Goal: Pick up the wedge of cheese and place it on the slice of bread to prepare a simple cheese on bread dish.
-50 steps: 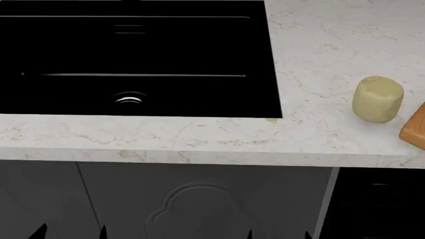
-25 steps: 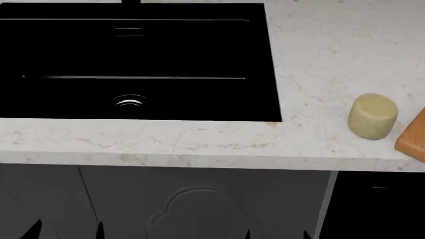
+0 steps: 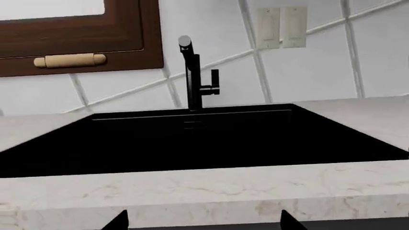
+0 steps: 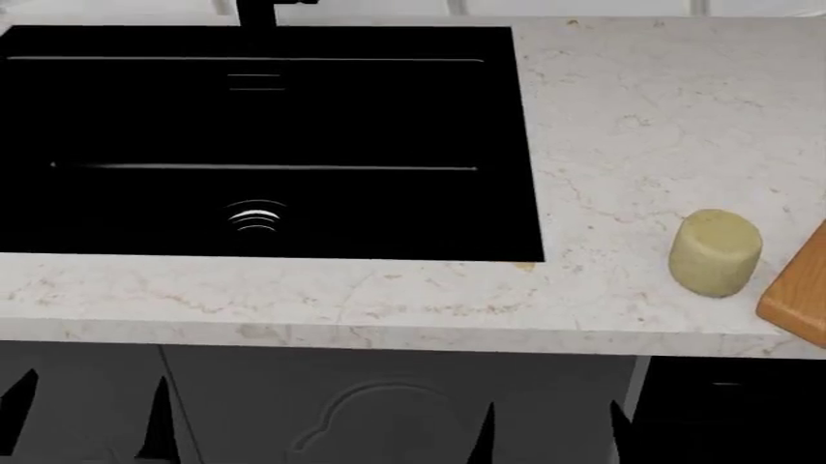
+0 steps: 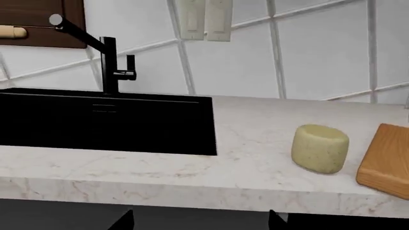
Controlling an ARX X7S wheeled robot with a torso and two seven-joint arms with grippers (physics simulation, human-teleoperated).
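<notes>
Wedge of cheese [image 4: 715, 253]: pale yellow stub, upright on the marble countertop [image 4: 620, 116], near its front edge, right of the black sink [image 4: 258, 145] and just beside the wooden board [image 4: 800, 295], not touching it. Black faucet [image 3: 195, 76] behind the sink. Left gripper [image 4: 88, 418] and right gripper [image 4: 551, 433]: below the counter edge, fingertips spread wide, holding nothing.
</notes>
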